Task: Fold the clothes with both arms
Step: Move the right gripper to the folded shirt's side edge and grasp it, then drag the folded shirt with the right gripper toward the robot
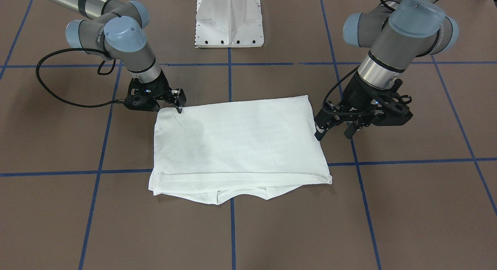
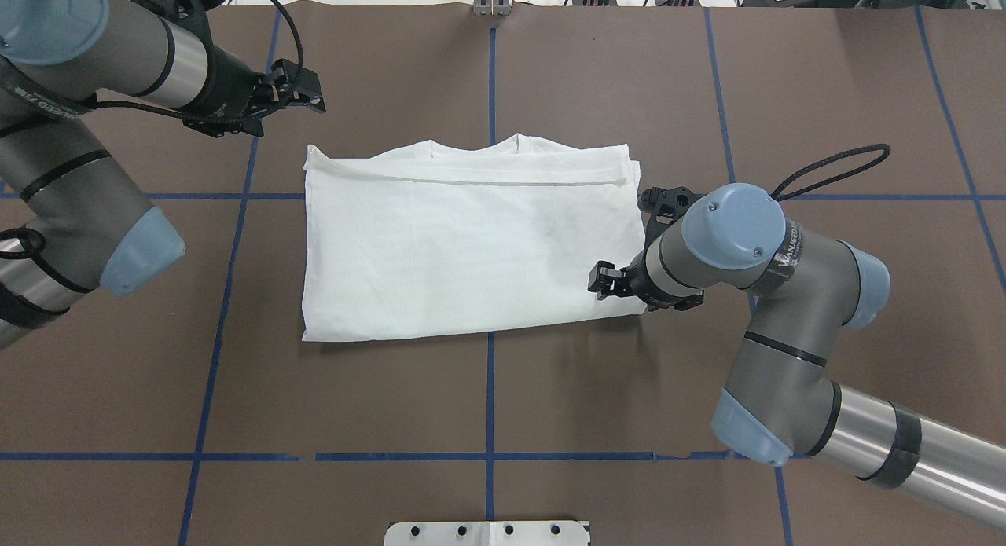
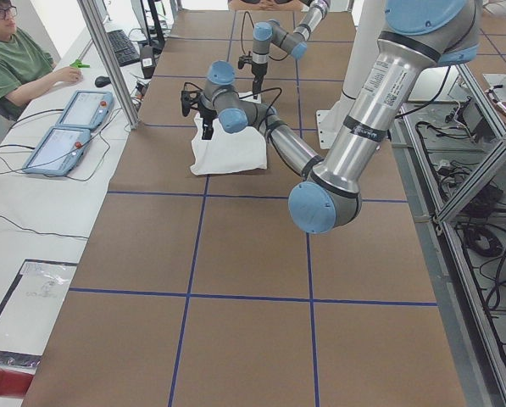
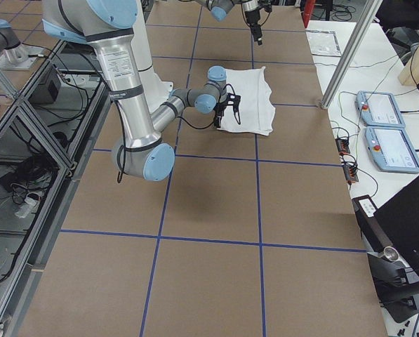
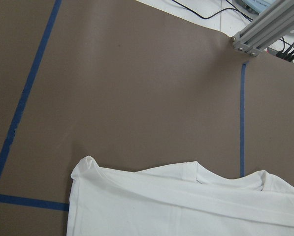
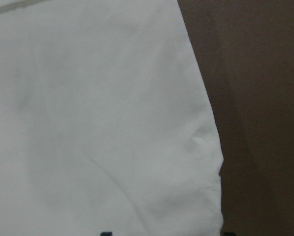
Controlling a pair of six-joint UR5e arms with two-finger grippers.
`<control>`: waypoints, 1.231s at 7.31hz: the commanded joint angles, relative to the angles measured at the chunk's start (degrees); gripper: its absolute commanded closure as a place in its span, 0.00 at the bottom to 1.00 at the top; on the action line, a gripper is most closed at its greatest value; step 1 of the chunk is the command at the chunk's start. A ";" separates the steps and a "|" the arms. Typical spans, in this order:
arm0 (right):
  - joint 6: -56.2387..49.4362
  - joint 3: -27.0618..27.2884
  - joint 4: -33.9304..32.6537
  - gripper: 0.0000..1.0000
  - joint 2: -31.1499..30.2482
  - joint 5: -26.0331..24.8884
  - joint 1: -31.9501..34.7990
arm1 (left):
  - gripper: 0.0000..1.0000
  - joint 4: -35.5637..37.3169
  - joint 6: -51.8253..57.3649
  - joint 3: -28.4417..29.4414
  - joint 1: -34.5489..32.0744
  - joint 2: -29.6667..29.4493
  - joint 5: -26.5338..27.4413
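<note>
Nearest the robot: right end effector point(image 1: 179, 107) low at the near right corner of the T-shirt point(image 2: 464, 247), gripping nothing. Its wrist view shows why: two dark fingertips point(image 6: 105, 233) set wide apart over white cloth.

Count: one T-shirt, two arms, two end effectors.

T-shirt folded to a rectangle mid-table point(image 2: 629, 420), long axis running left to right across the robot's front, loose layered edge on the far side. The left wrist view alone shows that wavy edge close up.

Farthest: left end effector point(image 1: 334, 133) clear of the cloth by its far left corner, released, fingers apart.

Left side view only: a person point(image 3: 15, 59) seated at a side desk.
</note>
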 commanded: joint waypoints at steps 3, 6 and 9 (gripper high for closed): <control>0.07 -0.28 -0.20 1.00 -0.48 -0.27 0.36 | 0.00 0.01 0.01 0.22 0.09 -0.03 0.09; 0.07 -0.02 -0.72 1.00 -1.36 -0.19 1.68 | 0.00 0.01 0.01 0.14 0.18 -0.29 0.00; 0.07 7.34 -0.64 1.00 -10.29 -0.36 2.03 | 0.00 0.01 -0.08 0.22 0.35 -0.29 0.00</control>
